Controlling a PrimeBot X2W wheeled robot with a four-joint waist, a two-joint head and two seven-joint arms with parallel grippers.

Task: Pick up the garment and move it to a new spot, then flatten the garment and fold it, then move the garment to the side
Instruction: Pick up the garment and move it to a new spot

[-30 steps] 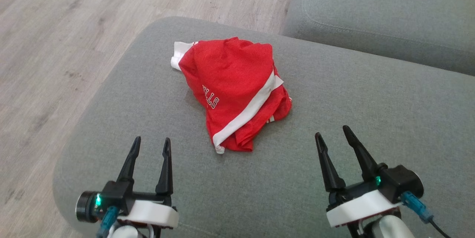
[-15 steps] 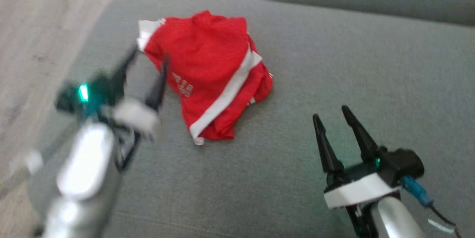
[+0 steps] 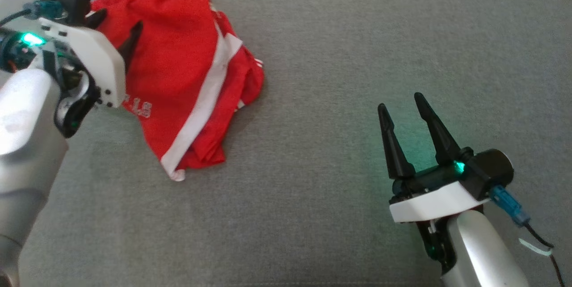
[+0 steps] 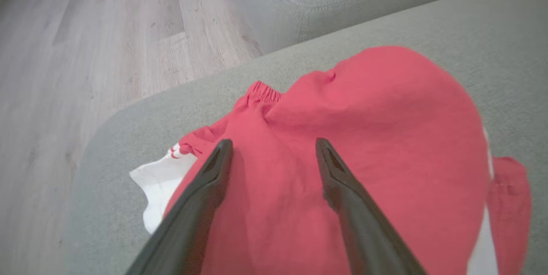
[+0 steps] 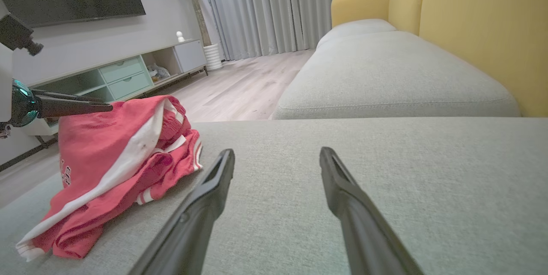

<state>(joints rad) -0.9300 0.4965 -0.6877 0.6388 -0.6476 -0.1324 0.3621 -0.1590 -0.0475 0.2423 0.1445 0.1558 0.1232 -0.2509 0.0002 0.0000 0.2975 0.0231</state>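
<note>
The garment [image 3: 178, 77] is red with white stripes and lies crumpled on the grey sofa cushion [image 3: 348, 45], at the upper left of the head view. My left gripper [image 3: 120, 18] hovers open over the garment's left part. In the left wrist view its fingers [image 4: 273, 141] straddle red cloth [image 4: 385, 116] with nothing pinched between them. My right gripper [image 3: 400, 100] stands open over bare cushion, well to the right of the garment. Its wrist view shows its fingers [image 5: 277, 150] apart, the garment [image 5: 115, 155] at left and the left gripper [image 5: 109, 106] above it.
The cushion's rounded edge [image 4: 141, 108] runs close behind the garment, with wooden floor [image 4: 85, 43] beyond. A second grey cushion [image 5: 385, 73] and a yellow backrest [image 5: 483, 31] lie ahead of the right gripper. A low TV cabinet [image 5: 120, 78] stands across the room.
The head camera has tilted down and shifted. My left arm has reached forward from the lower left to over the garment's left part. The right gripper has moved a little forward and down, still open.
</note>
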